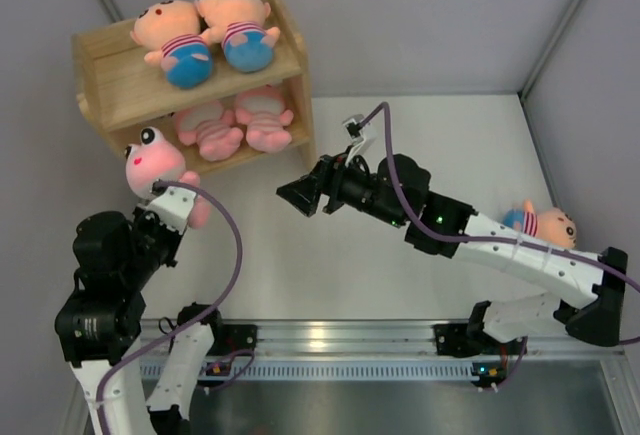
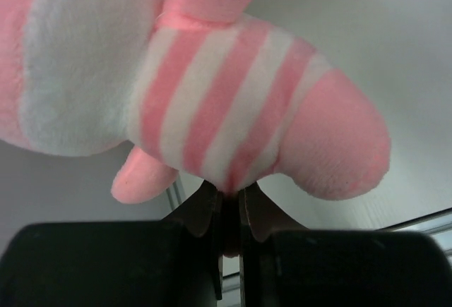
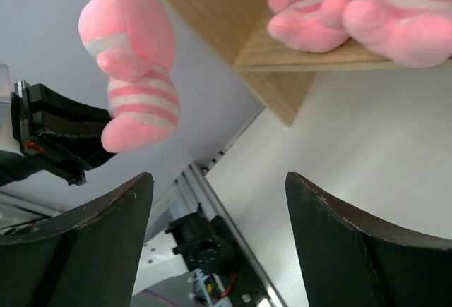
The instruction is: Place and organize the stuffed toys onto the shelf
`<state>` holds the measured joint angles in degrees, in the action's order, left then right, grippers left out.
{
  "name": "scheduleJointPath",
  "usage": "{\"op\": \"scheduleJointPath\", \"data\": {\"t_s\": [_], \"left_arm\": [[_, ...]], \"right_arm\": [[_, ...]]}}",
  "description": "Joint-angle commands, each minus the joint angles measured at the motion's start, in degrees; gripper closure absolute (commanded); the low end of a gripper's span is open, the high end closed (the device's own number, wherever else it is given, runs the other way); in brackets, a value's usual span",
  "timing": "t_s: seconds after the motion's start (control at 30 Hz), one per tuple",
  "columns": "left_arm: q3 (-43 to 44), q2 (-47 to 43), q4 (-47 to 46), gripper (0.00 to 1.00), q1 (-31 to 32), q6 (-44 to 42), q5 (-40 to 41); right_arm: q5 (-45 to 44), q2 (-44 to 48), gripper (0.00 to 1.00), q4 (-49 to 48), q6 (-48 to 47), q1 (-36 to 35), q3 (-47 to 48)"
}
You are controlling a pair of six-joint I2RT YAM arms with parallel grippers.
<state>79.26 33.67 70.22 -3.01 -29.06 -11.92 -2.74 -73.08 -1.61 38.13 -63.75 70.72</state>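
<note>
Left jaws pinch the soft, light pink pig point(image 2: 226, 109) by its squashy striped belly, likely a secure hold; right jaws gape empty.

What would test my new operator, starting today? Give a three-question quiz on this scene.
1. True or false: the right arm has a toy in its jaws.
2. How many dolls lie on the top tier of the shelf?
3. The jaws of the left arm pinch: A a doll; B a pig; C nothing.

Key: 1 false, the jaws are open and empty; 2 two; 3 B.
</note>
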Motion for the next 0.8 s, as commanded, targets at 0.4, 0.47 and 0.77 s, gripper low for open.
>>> {"op": "scheduleJointPath", "data": {"t_s": [0.4,0.47,0.77], "left_arm": [[2.47,16.42,-3.58,1.0,0.02,-10.76,15.08],[3.17,18.18,-4.38,1.0,0.02,-10.49,16.75],[2.65,23.8,-10.36,1.0,0.02,-7.69,20.18]], "right_arm": [[-0.86,6.71,0.23,6.35,-14.57,2.83,-3.13],[-0.77,7.6,0.22,6.35,-15.19,3.19,-4.27],[0.9,10.67,0.22,6.79,-17.3,6.17,-6.47]]}}
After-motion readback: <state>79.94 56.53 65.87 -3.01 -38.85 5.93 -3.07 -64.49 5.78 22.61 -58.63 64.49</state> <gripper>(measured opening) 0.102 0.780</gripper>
